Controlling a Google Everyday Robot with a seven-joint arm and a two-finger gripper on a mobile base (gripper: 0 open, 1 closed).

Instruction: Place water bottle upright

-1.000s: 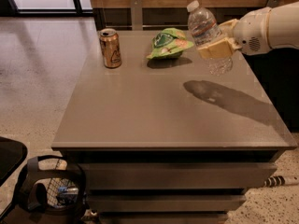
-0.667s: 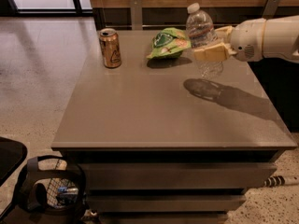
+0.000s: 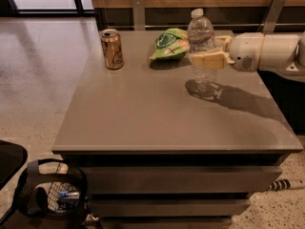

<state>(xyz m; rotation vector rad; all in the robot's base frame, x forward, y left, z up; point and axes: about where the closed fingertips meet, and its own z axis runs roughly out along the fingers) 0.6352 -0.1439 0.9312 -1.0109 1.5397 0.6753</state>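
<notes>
- Water bottle (image 3: 201,35) stands upright over the right rear part of the grey table (image 3: 143,123), white cap on top.
- Its base is at the tabletop or just above it, right over its shadow; whether it touches cannot be told.
- Gripper (image 3: 204,55) is pinched on the bottle at mid-height: 1 tan finger crosses the front of the ribbed body, and the other shows behind it to the right.
- White arm (image 3: 267,51) reaches in level from the right edge of the view.
- Green snack bag (image 3: 170,44) lies just left of the bottle, near the back edge.
- Gold can (image 3: 112,48) stands upright at the left rear corner, well apart from the bottle.
- On the floor at lower left sits 1 black wire basket (image 3: 52,194).
</notes>
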